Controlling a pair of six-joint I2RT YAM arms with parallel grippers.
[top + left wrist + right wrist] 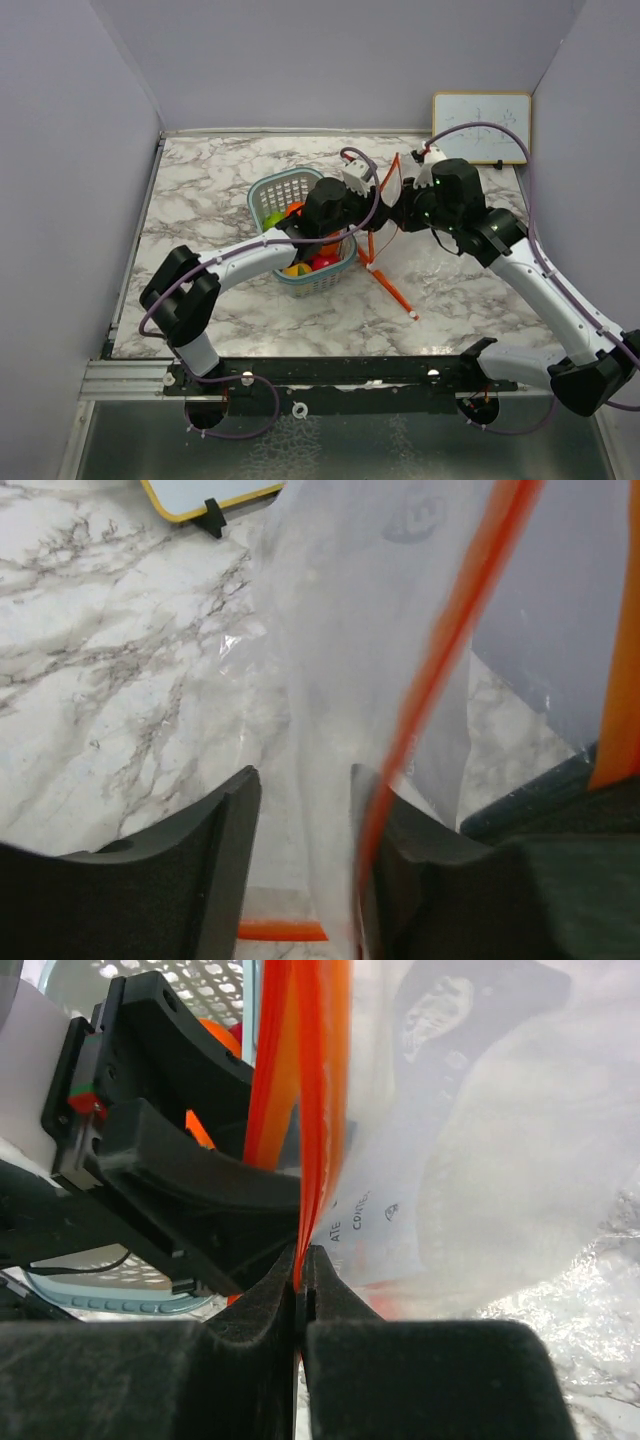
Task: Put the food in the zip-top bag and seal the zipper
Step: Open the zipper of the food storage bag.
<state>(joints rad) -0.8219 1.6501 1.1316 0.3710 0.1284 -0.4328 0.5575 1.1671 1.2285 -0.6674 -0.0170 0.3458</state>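
Overhead, the two arms meet over the middle of the marble table [200, 200]; the left claw [358, 188] and right claw [405, 200] face each other with the clear zip-top bag [392, 190] held upright between them; one length of its orange zipper [392, 285] slants from the claws towards the near right, its far end on the table. The toy fruits [310, 262], red, yellow, orange and green, sit in the teal basket [270, 190] under the left arm, just left of the bag; a small whiteboard [481, 127] leans on the back wall.

From the left wrist, the left claw [305, 880] stands apart; the bag's film [340, 680] hangs in the gap; the zipper [450, 650] runs diagonally from upper right to lower middle, grazing the right-hand finger [420, 880], so nothing is clamped.

From the right wrist, the right claw [300, 1285] is pressed fully together on the zipper [315, 1080], which rises straight up the picture from the pinch; the bag's film [480, 1160] billows to the right; the left claw [170, 1160] and the basket [200, 980] lie behind to the left.
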